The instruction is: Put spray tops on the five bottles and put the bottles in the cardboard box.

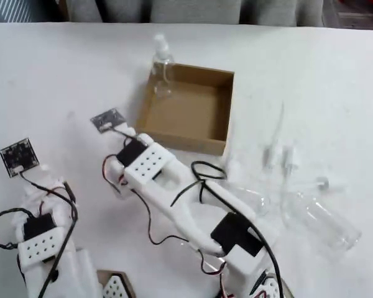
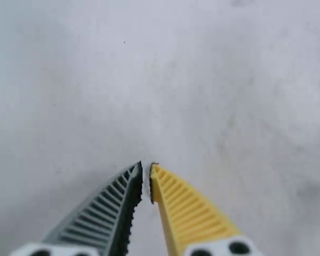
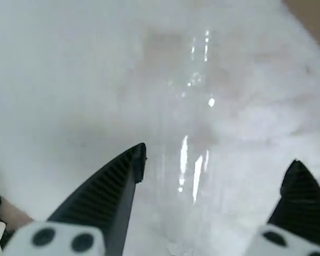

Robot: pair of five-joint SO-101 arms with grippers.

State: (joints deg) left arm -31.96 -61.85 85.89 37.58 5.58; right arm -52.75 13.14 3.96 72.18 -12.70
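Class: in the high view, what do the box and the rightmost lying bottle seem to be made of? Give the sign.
Box: cardboard by its look, matte brown with thin folded walls. Bottle: clear and glossy, likely plastic, though glass is possible; the table shows through and its side glints.

White table, grey shapes beyond its far edge, red object beside them

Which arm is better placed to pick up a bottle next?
Right, I'd say: the right gripper is open astride a clear bottle, while the left gripper is shut over bare table.
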